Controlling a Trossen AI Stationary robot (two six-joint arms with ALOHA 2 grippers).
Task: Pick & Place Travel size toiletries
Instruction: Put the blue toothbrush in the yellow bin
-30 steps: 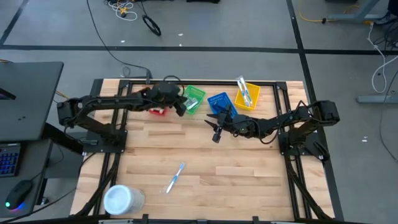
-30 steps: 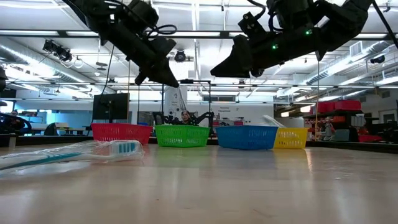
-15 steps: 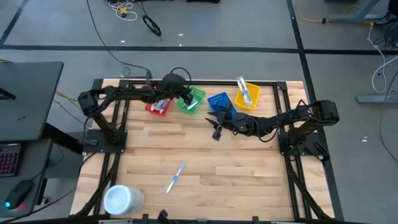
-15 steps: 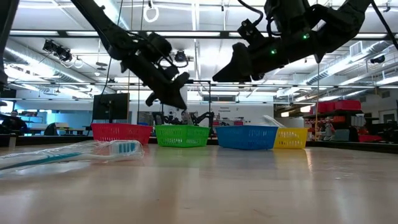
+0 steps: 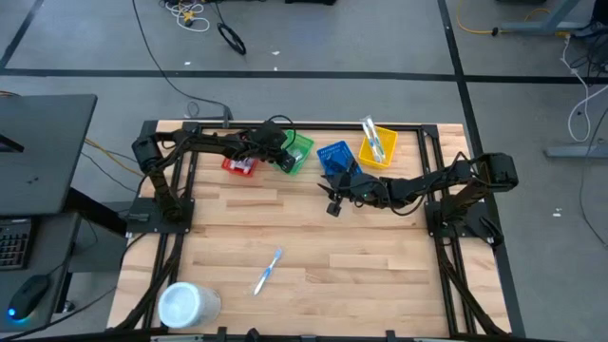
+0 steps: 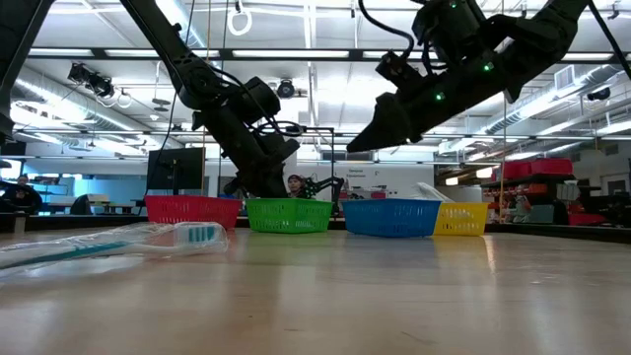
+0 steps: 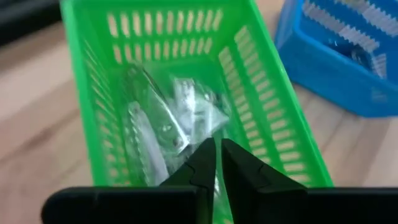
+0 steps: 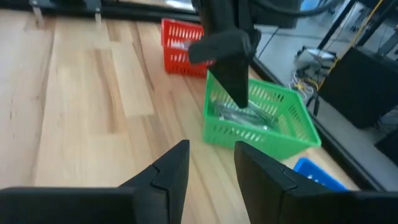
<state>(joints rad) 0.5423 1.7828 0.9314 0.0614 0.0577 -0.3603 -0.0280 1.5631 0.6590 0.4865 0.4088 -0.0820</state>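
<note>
Left pincer [image 7: 217,163] sits low over the green basket [image 7: 280,143], fingers [image 7: 202,165] nearly pressed together with only a slit between them, and I can't make out anything pinched in that slit. Right under the tips: clear-wrapped toiletries [image 7: 168,121] lying on the basket floor, looks like several small packets overlapping. Right pincer [image 8: 211,165] hangs above the worktop [image 5: 361,256] mid-table, fingers spread, holding nothing, pointed toward the green basket and the red basket [image 8: 180,40]. Further out: blue basket [image 5: 334,155] and yellow basket [image 5: 377,147] in the same back row, yellow one has clear-wrapped items sticking up over the rim. One toothbrush [image 5: 267,271] lies loose on the bare worktop toward the front, well apart from both arms; white tub [image 5: 180,304] at the front-left corner. Handling guess: brush is light, stiff and slim, and the film wrap will be slippery and crinkle, so it can skate or pivot when the tips close. I'd take it across the handle near mid-length, fingers straddling the narrow axis, pressing down to the wood before closing, not at the bristle end
</note>
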